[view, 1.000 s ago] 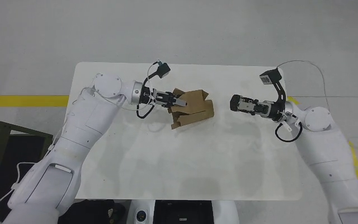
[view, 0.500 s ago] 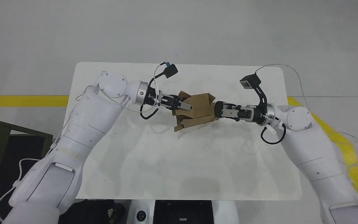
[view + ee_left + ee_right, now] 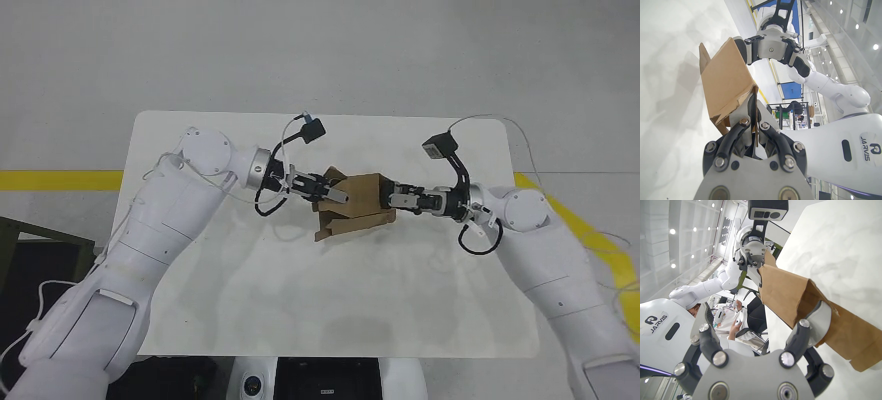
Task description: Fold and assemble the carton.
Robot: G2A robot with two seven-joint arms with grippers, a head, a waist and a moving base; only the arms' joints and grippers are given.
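The brown carton (image 3: 357, 203) is partly folded and held a little above the white table (image 3: 250, 290) near its middle. My left gripper (image 3: 336, 193) is shut on a cardboard edge at the carton's left end; the left wrist view shows the panel (image 3: 725, 81) clamped in my left gripper (image 3: 753, 101). My right gripper (image 3: 391, 197) stands open at the carton's right end. One of its fingers (image 3: 819, 313) lies against the carton (image 3: 783, 291), tucked under a flap; the other finger (image 3: 705, 311) is free. The right gripper (image 3: 772, 56) also appears beyond the carton in the left wrist view.
The table's right edge (image 3: 520, 240) and front edge (image 3: 330, 352) bound the work area. A yellow floor line (image 3: 60, 180) runs past the table's left side.
My right gripper has come in from the right side of the table to the carton's end. My left arm has carried the carton somewhat to the right.
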